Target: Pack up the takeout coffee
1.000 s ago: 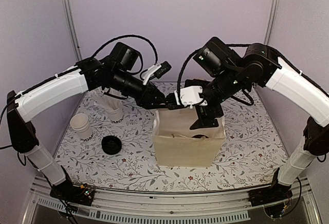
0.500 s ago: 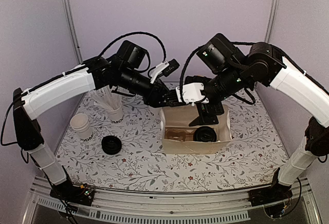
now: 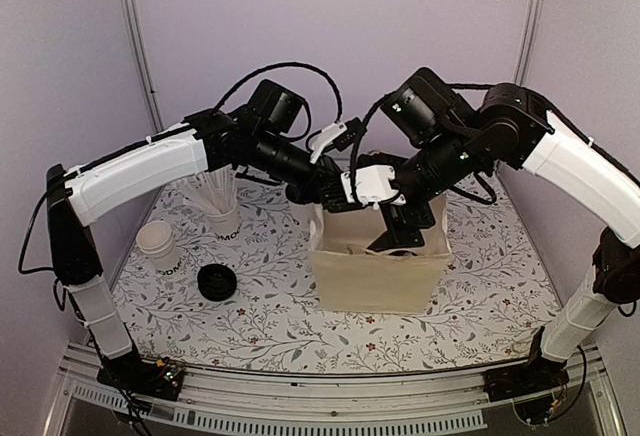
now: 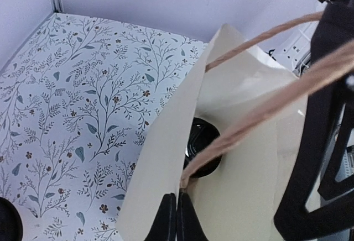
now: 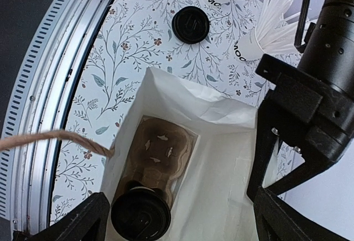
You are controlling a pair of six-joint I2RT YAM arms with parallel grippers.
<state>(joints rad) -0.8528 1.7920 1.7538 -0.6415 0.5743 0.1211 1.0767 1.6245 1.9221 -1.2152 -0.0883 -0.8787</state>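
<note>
Left claw [image 4: 177, 220] is pressed together, pinching the rim of the bag [image 3: 375, 278] just where a twisted twine handle [image 4: 260, 105] is fixed. Far left on the flowered tablecloth [image 3: 270, 328] stand stacked white paper cups [image 3: 158, 242] without lids. A loose round black lid [image 3: 216, 282] lies flat near them. Behind these, another white cup [image 3: 224, 218] holds a fan of thin white sticks [image 3: 212, 188]. At mid-table the bag, stiff cream paper with flat creased walls, stands upright with its top open. On its floor lies a brown moulded cardboard tray [image 5: 164, 148]. The coffee [image 5: 140, 216] sits at one end of the tray, its glossy black plastic lid facing up. Right claw [image 5: 182, 221] hangs over the bag's mouth with its black fingers [image 5: 77, 219] spread wide apart. A second twine handle [image 5: 55, 136] runs from the rim off to the side.
</note>
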